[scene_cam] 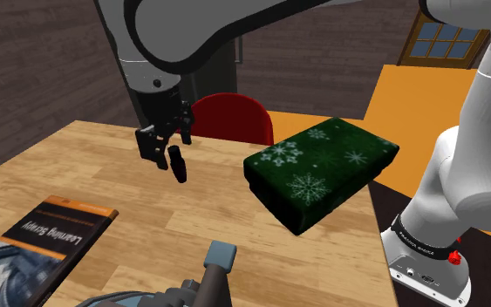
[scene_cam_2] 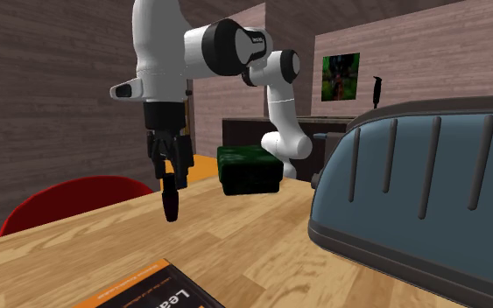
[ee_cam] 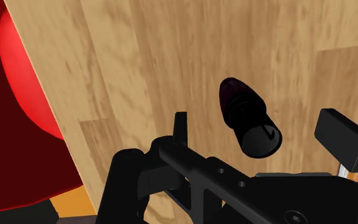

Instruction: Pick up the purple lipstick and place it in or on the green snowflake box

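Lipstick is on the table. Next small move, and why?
Probably bring the open fingers around the lipstick and close them on it. The gripper is open and not yet holding the lipstick, which is still on the table, and the box lies to the shoulder view's right, its top free.

Dark lipstick [ee_cam: 247,118] between end effector [ee_cam: 259,125] fingers, wooden table [ee_cam: 171,57], red chair [ee_cam: 25,76] past its edge
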Action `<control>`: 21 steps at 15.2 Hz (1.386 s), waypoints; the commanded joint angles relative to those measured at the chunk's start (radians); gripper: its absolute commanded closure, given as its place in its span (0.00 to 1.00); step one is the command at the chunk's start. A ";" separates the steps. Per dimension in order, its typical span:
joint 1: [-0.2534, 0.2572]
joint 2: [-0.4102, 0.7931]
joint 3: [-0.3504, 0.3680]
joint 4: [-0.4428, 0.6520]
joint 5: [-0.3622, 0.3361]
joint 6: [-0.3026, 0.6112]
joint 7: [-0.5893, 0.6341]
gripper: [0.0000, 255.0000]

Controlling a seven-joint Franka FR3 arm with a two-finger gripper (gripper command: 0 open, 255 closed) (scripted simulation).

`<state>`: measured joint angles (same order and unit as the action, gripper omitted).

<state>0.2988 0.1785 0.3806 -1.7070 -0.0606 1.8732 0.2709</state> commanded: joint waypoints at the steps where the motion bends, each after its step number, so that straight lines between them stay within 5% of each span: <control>1: 0.001 0.003 0.000 -0.014 -0.001 0.018 0.002 0.00; 8: 0.001 0.003 0.000 -0.014 -0.001 0.018 0.002 0.00; 9: 0.001 0.003 0.000 -0.014 -0.001 0.018 0.002 1.00; 21: 0.001 -0.002 0.001 0.020 0.001 -0.021 0.000 1.00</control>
<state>0.2993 0.1761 0.3812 -1.6992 -0.0595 1.8639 0.2713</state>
